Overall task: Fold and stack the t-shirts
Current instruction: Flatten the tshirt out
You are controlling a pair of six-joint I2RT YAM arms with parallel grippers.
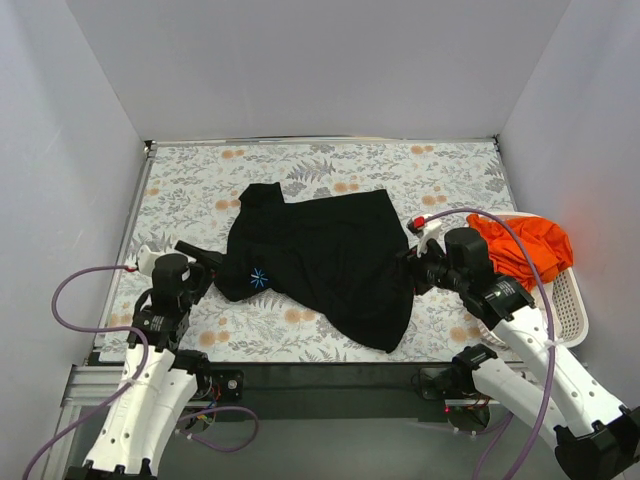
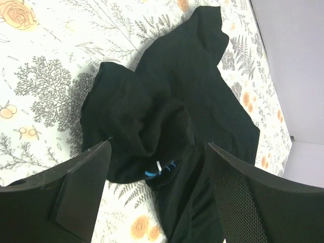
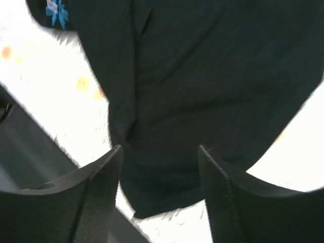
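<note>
The white basket (image 1: 575, 300) at the right edge of the table (image 1: 190, 190) holds an orange t-shirt (image 1: 525, 245). The black t-shirt (image 1: 330, 255) lies crumpled on the table between my arms. My left gripper (image 2: 158, 148) and right gripper (image 3: 159, 149) stand parted, gripping nothing. Only the top view shows the basket; my wrist views show black cloth.

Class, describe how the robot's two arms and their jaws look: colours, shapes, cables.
Both the left arm and the right arm have white, rounded link shells and black wrist sections. A lilac cable loops beside each, ending in a red connector near the wrist. The jaws are broad black wedges with a finely textured inner face.
</note>
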